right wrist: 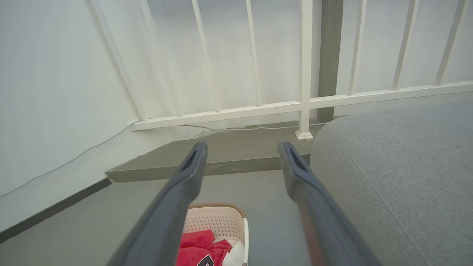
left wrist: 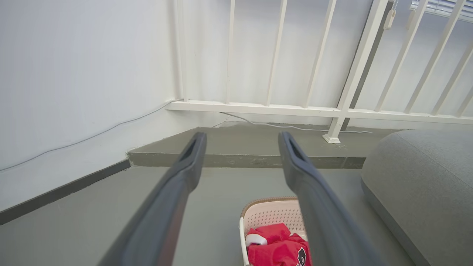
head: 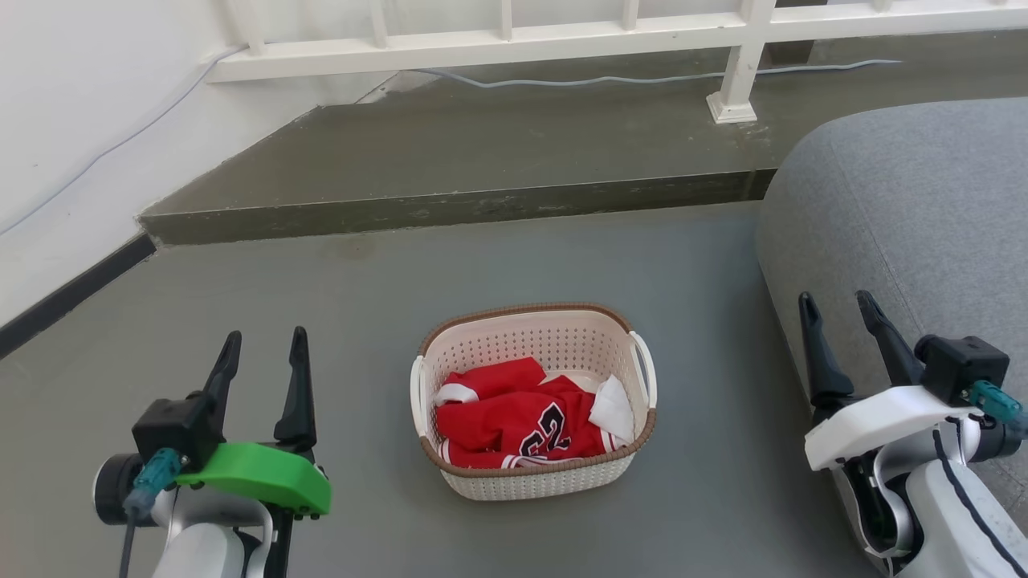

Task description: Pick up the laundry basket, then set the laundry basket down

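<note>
The laundry basket, cream and perforated with a brown rim and white side handles, stands on the grey floor in the middle of the head view. Red and white clothes lie inside it. My left gripper hangs open at the lower left, well apart from the basket. At the lower right, in front of the sofa, my right gripper is open too. In the left wrist view my left gripper stands open to the left of the basket. My right gripper shows open in its own view, the basket partly behind its left finger.
A grey sofa fills the right side. A raised concrete step runs behind the basket, with a white railing and a cable on it. A white wall with a dark baseboard is on the left.
</note>
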Available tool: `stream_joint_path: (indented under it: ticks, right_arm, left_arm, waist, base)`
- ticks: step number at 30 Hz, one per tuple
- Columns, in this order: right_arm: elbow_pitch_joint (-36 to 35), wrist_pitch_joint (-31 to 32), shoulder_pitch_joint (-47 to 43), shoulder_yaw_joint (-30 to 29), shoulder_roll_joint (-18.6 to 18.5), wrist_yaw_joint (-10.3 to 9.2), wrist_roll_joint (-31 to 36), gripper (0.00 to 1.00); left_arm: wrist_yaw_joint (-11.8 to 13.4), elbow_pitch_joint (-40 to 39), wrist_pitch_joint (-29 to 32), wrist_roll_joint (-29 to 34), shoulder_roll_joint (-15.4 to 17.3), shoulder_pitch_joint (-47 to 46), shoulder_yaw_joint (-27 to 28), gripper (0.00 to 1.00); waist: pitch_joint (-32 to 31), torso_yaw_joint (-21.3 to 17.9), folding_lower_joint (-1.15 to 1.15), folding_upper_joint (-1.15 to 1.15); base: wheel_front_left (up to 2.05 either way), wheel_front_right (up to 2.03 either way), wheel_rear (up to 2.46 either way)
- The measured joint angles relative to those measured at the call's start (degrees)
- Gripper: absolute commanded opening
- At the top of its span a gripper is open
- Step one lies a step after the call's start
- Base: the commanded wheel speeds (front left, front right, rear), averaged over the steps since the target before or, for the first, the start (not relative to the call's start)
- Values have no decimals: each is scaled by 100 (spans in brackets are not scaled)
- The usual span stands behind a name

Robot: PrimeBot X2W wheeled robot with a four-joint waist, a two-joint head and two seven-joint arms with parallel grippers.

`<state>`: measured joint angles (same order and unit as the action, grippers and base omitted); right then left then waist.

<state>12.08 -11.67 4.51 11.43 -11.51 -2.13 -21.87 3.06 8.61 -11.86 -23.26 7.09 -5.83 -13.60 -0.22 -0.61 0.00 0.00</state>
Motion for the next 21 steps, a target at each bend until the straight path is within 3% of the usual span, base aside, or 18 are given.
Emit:
stream_joint_path:
  ticks: [14, 21]
  right_arm:
    - [4, -245, 0, 104, -1, -97, 854, 100]
    - [71, -250, -1, 34, 31, -93, 880, 100]
  left_arm:
    - [125, 69, -240, 812, -23, -5, -120, 100]
    - [125, 254, -257, 836, -73, -7, -113, 100]
  waist:
    - [9, -10, 0, 0]
    - [13, -17, 0, 0]
  base:
    - [0, 0, 0]
    - [0, 0, 0]
